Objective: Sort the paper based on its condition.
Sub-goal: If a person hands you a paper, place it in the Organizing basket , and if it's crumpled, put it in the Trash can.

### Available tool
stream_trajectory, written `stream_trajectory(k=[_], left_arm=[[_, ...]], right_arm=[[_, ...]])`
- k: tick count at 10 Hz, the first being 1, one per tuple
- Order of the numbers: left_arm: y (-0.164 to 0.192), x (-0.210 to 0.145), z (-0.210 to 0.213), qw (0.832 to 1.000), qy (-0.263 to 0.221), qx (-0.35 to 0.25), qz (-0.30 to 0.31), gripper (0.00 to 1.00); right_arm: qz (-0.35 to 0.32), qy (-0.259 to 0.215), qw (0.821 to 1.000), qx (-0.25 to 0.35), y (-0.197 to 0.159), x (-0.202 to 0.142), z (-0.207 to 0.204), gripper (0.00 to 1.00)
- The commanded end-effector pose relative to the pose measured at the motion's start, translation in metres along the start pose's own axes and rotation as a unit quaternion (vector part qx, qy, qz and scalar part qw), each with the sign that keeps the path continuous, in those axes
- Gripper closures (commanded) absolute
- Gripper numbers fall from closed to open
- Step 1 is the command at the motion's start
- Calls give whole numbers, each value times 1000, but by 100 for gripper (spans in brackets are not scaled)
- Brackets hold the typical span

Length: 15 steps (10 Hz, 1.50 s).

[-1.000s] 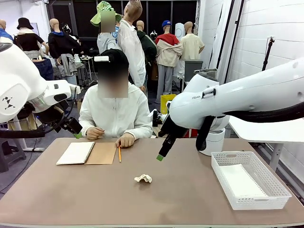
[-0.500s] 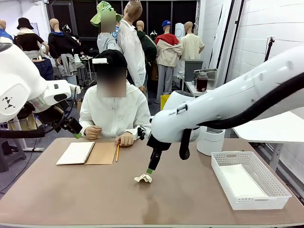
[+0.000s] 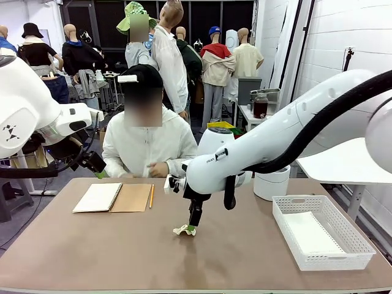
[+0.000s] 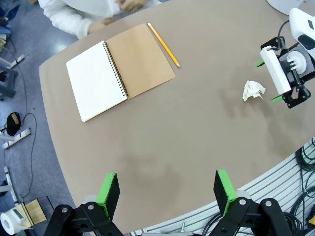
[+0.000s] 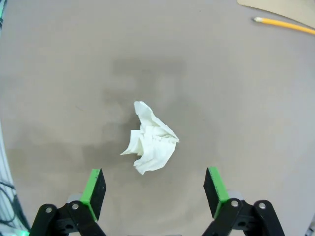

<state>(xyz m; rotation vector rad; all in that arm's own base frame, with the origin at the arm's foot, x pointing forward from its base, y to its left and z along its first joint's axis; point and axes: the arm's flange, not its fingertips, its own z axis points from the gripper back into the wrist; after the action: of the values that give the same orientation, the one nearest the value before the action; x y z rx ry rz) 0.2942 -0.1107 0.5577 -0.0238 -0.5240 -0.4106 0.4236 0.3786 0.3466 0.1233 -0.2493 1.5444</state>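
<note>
A crumpled white ball of paper (image 3: pixel 182 230) (image 4: pixel 253 90) (image 5: pixel 150 140) lies on the brown table near the middle. My right gripper (image 3: pixel 192 229) (image 4: pixel 268 81) points straight down just above it, open. In the right wrist view the gripper (image 5: pixel 154 189) has a green pad on each side of the ball, and neither pad touches it. My left gripper (image 3: pixel 98 171) (image 4: pixel 166 189) hangs open and holds nothing, high over the table's left side.
A spiral notebook (image 3: pixel 113 197) (image 4: pixel 120 71) lies open at the far left with a yellow pencil (image 3: pixel 150 196) (image 4: pixel 163 44) (image 5: pixel 283 23) beside it. A white mesh basket (image 3: pixel 352 236) stands at the right. The person's hands (image 3: pixel 158 170) are at the far edge.
My right arm has swung left and down, from high over the table's middle to just over the crumpled ball. The person's hands have drawn back from the pencil. My left arm has stayed still.
</note>
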Motion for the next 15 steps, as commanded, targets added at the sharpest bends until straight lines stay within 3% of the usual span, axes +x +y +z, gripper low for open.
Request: stream_trajectory(k=[1, 13, 14, 15], left_arm=[[0, 0, 0, 1000, 0, -1, 0, 0], [0, 0, 0, 1000, 0, -1, 0, 0], [0, 0, 0, 1000, 0, -1, 0, 0], [0, 0, 0, 1000, 0, -1, 0, 0]], right_arm=[[7, 14, 1000, 4, -6, 13, -10, 0], [-8, 72, 997, 31, -14, 29, -50, 0], [-7, 67, 997, 29, -15, 30, -51, 18], [-7, 66, 997, 33, -15, 31, -50, 18]])
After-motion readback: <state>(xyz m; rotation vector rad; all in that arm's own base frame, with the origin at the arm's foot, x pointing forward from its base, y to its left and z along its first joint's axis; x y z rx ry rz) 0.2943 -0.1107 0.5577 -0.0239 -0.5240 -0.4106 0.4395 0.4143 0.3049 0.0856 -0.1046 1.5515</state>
